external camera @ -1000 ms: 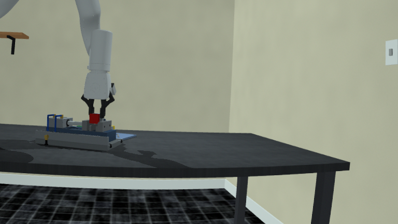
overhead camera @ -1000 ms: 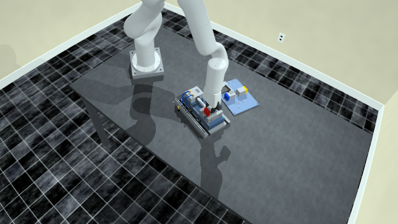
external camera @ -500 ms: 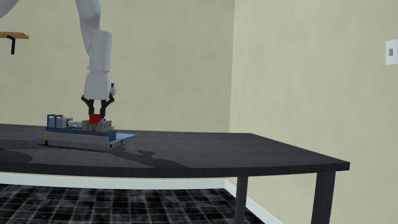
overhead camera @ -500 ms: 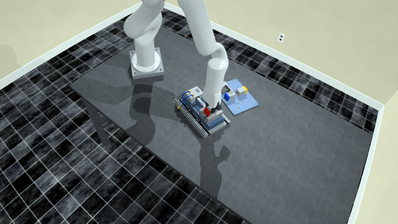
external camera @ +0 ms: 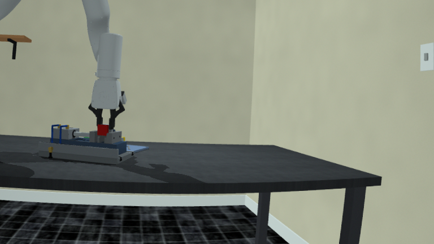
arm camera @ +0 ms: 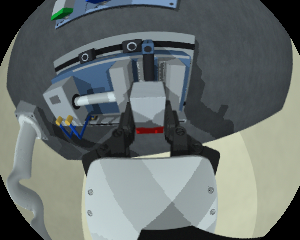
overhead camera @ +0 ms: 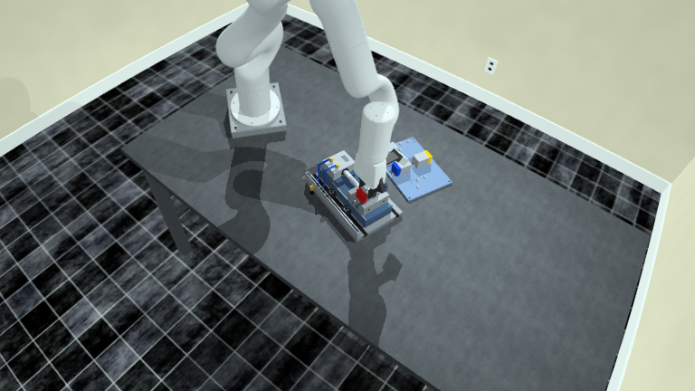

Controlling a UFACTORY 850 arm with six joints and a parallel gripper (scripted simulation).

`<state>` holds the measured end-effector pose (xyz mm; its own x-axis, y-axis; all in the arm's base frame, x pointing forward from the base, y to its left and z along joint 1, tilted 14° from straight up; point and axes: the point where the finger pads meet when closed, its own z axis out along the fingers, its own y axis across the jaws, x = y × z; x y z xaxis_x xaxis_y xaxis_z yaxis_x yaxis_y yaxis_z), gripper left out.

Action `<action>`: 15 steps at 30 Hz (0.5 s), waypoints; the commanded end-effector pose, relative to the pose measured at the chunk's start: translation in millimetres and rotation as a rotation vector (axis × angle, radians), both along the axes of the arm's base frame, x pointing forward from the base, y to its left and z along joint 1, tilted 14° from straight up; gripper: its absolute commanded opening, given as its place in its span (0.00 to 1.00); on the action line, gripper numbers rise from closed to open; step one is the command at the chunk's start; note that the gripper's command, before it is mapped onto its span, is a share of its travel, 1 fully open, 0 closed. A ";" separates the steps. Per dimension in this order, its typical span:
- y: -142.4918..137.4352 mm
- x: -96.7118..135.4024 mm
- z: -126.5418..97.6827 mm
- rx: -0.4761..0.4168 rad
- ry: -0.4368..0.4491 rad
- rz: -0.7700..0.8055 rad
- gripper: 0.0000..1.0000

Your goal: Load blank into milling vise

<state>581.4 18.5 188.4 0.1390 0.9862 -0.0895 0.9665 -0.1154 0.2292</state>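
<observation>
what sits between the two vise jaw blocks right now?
The red-ended blank, gripped by the gripper and lowered into the gap between the jaw blocks of the vise. The exterior view shows it best; whether it is fully seated cannot be told.

The arm was smooth white tubing on a square grey base plate with screws; black fingers below.
</observation>
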 end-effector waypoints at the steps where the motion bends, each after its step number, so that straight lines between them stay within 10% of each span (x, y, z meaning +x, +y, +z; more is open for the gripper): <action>1: 0.1 0.9 0.2 0.000 -0.002 0.000 0.00; 15: 1.2 1.9 -0.2 0.000 -0.002 0.000 0.00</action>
